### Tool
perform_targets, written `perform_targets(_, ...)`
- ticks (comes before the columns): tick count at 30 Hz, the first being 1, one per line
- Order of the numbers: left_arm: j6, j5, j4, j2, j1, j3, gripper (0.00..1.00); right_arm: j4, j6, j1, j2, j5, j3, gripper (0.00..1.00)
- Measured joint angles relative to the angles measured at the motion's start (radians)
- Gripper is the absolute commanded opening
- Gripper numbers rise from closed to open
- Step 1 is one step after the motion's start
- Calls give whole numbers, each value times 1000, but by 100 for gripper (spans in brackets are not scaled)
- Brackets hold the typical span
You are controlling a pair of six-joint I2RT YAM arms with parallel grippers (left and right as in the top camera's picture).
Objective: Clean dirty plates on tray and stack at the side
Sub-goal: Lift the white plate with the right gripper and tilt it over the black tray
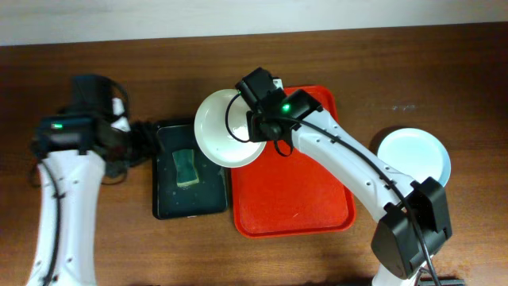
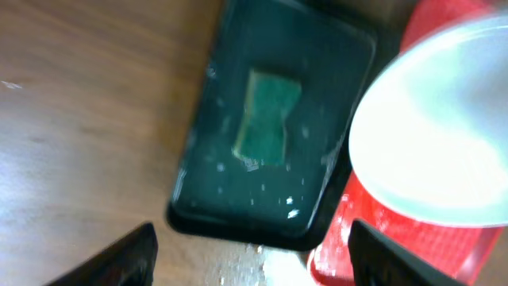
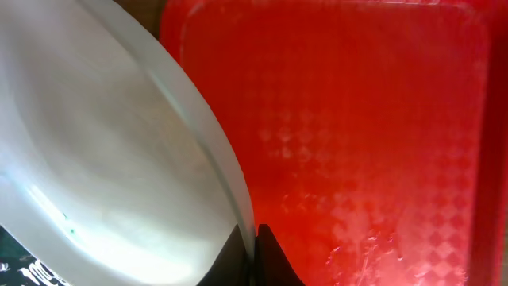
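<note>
Seen from above, a dark wooden table (image 1: 95, 63) holds a red tray (image 1: 294, 214) at centre. A smaller black tray (image 1: 171, 202) with a green sponge (image 1: 186, 168) lies at the red tray's 9 o'clock.

The right gripper (image 3: 254, 246) is clenched on the rim of a white plate (image 1: 218, 131). It holds the plate at the red tray's 10 o'clock corner, overhanging the near edge of the black tray. The wrist view shows both fingers pinching the thin rim, and the plate face looks almost clean, with one tiny green fleck. A second pale plate (image 1: 413, 155) rests on bare wood at the tray's 3 o'clock, well apart from it.

The left gripper (image 2: 252, 254) hangs released at the black tray's 9 o'clock, its fingers apart and nothing between them.

The plate looks stiff, light and glossy, so it is probably slippery, and more so if wet. Held by one point on the rim, it may swing or slide out. A deeper bite across the rim would likely hold better, and it should be set down gently in case it chips.
</note>
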Motion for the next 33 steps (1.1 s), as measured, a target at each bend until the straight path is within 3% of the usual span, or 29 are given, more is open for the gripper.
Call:
perform_targets(5, 12, 75, 306, 6, -55, -317, 57, -18, 10, 0, 0, -27, 0, 4)
perform_targets(7, 21, 84, 398, 7, -61, -418, 44, -27, 11, 0, 0, -27, 0, 4)
perform_targets(8, 20, 82, 425, 8, -61, -453, 43, -34, 11, 0, 0, -27, 0, 4)
perform_targets(16, 42, 0, 640, 13, -77, -578, 58, -45, 12, -1, 0, -16, 0, 4)
perform_targets(23, 76, -14, 760, 106, -113, -567, 51, -48, 12, -1, 0, -5, 0, 4)
perform_targets(25, 83, -15, 764, 159, -113, -547, 45, -48, 12, -1, 0, -4, 0, 4)
perform_targets(26, 85, -14, 769, 180, -113, -539, 32, -48, 12, -1, 0, -4, 0, 4)
perform_targets(27, 88, -14, 777, 209, -113, -530, 10, -48, 12, -1, 0, -4, 0, 4)
perform_targets(28, 92, -14, 785, 229, -113, -526, 0, -48, 11, -1, 0, -4, 0, 4)
perform_targets(33, 101, -6, 742, 269, -114, -483, 0, -51, 12, 0, 0, -1, 0, 4)
